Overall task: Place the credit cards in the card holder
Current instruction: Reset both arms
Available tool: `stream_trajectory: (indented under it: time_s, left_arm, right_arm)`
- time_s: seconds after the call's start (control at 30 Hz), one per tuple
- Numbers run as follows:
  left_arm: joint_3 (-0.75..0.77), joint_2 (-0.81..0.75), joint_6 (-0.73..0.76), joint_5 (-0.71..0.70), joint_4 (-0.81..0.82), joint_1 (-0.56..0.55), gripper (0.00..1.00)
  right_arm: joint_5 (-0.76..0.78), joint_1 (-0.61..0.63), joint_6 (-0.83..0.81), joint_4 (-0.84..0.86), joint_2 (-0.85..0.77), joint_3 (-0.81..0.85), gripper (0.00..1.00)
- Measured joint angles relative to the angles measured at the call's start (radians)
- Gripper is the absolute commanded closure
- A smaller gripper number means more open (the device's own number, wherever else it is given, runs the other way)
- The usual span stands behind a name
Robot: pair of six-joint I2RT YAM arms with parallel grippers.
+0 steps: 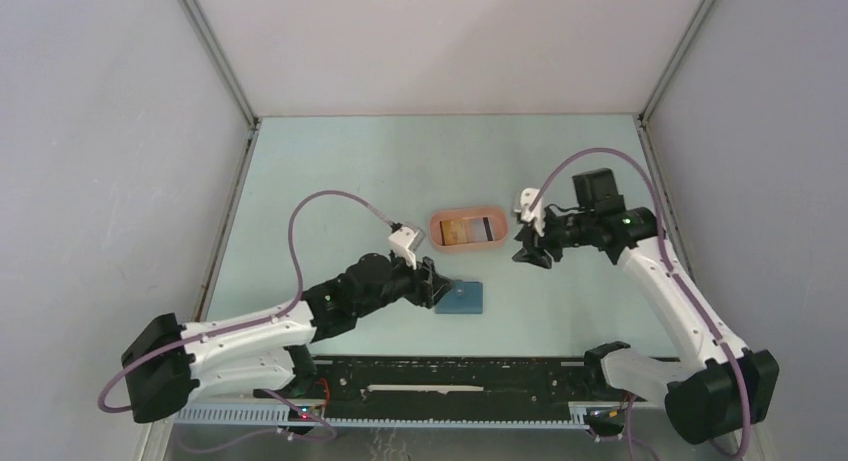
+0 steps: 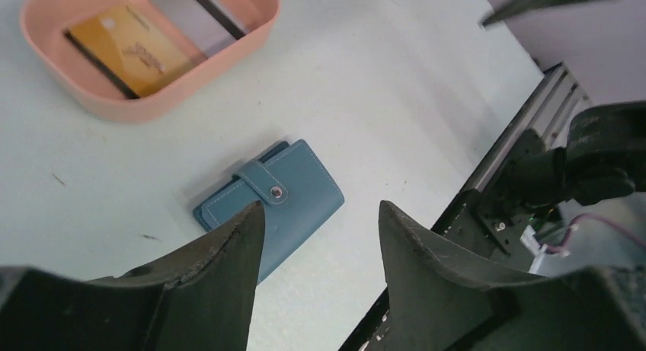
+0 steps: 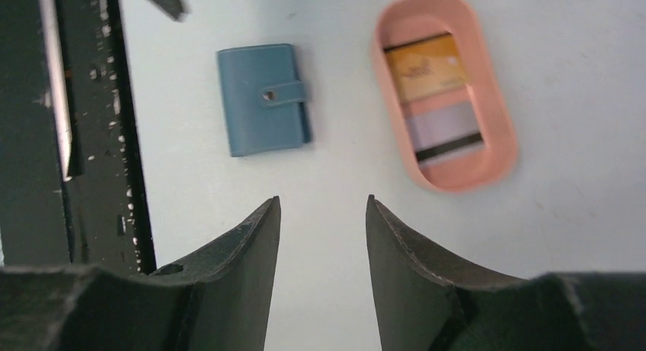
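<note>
Two cards (image 3: 426, 73) in pink tray (image 3: 497, 115), wallet (image 3: 263, 100) nrby

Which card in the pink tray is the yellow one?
The orange-yellow card, at the left end of the tray seen from above; the other card is pale grey.

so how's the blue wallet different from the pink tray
The greyish-blue rectangular folding wallet is strapped shut, showing no cards; the peach-pink oval tray is open-topped, holding an orange-yellow card and a grey striped card. Both lie flat on the table.
</note>
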Motion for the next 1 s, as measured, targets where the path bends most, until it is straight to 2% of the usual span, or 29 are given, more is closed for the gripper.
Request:
stream_trajectory:
  time_s: [0.03,0.1,0.17,0.2,0.47,0.67,0.83,1.0]
  left_arm:
    - [0.044,-0.013,0.047,-0.032,-0.062,-0.031,0.37]
    - [0.097,-0.043,0.116,-0.083,-0.148,-0.065,0.23]
    - [0.114,-0.095,0.173,-0.125,-0.211,-0.072,0.04]
    - [0.115,-0.138,0.196,-0.15,-0.241,-0.072,0.01]
    - [0.164,-0.39,0.241,-0.187,-0.354,-0.011,0.0]
    - [0.328,-0.446,0.236,-0.171,-0.5,0.111,0.0]
    - [0.366,-0.492,0.214,-0.105,-0.542,0.216,0.0]
    - [0.366,-0.485,0.202,-0.035,-0.575,0.256,0.0]
  right_arm:
    - [-0.005,-0.031,0.031,0.006,-0.018,0.0,0.4]
    - [-0.009,-0.092,0.102,0.023,-0.052,0.0,0.26]
    - [-0.021,-0.156,0.175,0.034,-0.082,0.0,0.04]
    - [-0.034,-0.19,0.21,0.038,-0.097,0.0,0.01]
    - [-0.145,-0.434,0.425,0.044,-0.11,0.002,0.0]
    - [-0.079,-0.592,0.723,0.154,-0.17,0.04,0.0]
    - [-0.071,-0.692,0.861,0.206,-0.187,0.169,0.0]
    - [-0.045,-0.71,0.949,0.222,-0.235,0.19,0.0]
